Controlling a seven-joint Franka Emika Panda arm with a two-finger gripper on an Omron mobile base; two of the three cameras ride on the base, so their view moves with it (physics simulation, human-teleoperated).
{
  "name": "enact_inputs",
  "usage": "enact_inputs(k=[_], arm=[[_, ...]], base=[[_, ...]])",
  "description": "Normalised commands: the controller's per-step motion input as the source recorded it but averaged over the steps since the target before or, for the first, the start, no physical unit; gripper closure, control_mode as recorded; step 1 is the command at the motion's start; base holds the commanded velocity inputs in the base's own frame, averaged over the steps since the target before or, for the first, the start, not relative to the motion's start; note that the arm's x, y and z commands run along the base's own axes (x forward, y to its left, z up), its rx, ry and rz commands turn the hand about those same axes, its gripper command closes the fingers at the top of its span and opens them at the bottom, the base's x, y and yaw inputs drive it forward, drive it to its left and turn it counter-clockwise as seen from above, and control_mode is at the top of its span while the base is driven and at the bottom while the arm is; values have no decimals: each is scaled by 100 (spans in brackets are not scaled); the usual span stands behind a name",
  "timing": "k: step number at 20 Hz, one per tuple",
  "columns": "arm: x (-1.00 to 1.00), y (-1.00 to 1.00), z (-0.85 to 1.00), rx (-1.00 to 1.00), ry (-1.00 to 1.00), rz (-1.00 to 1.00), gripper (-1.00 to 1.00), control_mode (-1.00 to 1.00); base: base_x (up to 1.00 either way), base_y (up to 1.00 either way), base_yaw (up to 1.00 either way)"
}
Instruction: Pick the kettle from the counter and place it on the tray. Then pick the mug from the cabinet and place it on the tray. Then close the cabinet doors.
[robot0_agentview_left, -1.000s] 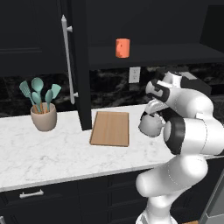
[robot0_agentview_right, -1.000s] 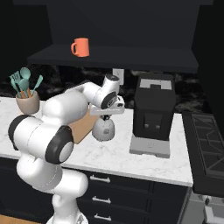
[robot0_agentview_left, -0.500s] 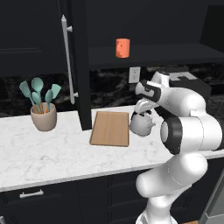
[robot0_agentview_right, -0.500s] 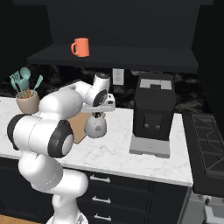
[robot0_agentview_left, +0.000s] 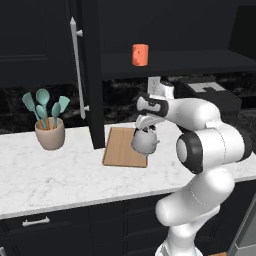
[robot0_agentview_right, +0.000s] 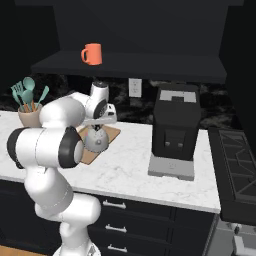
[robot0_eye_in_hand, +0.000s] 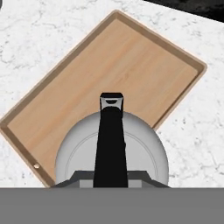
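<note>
A small grey kettle (robot0_agentview_left: 144, 142) (robot0_agentview_right: 96, 141) (robot0_eye_in_hand: 144, 148) hangs in the air with my gripper (robot0_agentview_left: 145, 125) (robot0_agentview_right: 98, 125) shut on its dark handle. It hovers over the near right part of the wooden tray (robot0_agentview_left: 119, 148) (robot0_agentview_right: 113, 134) (robot0_eye_in_hand: 109, 65), which lies on the white marble counter (robot0_agentview_left: 50, 175). The orange mug (robot0_agentview_left: 140, 54) (robot0_agentview_right: 92, 53) stands on the open black cabinet's shelf (robot0_agentview_left: 200, 62) (robot0_agentview_right: 150, 65). A cabinet door (robot0_agentview_left: 92, 75) with a silver bar handle stands open, edge-on, left of the tray.
A beige pot with teal utensils (robot0_agentview_left: 49, 132) (robot0_agentview_right: 29, 112) sits at the counter's left. A black coffee machine (robot0_agentview_right: 175, 132) stands right of the tray, and a stove (robot0_agentview_right: 240, 160) lies further right. Black drawers run below the counter.
My arm has carried the kettle leftward, from beside the tray's right edge to above the tray. The grip has stayed the same.
</note>
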Motion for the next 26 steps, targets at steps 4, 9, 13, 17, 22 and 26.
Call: enact_inputs(k=[4, 9, 13, 17, 22, 26], arm=[[42, 59, -1, -1, 0, -4, 100, -100], [47, 57, -8, -3, 0, -7, 100, -100], [56, 30, -21, -5, 0, -9, 100, -100], [54, 7, -25, -3, 0, -7, 100, -100], [44, 0, -23, -3, 0, -7, 100, -100], [37, 0, -14, 0, 0, -7, 100, -100]], base=[[0, 0, 0], [0, 0, 0], [0, 0, 0], [0, 0, 0], [0, 0, 0], [0, 0, 0]])
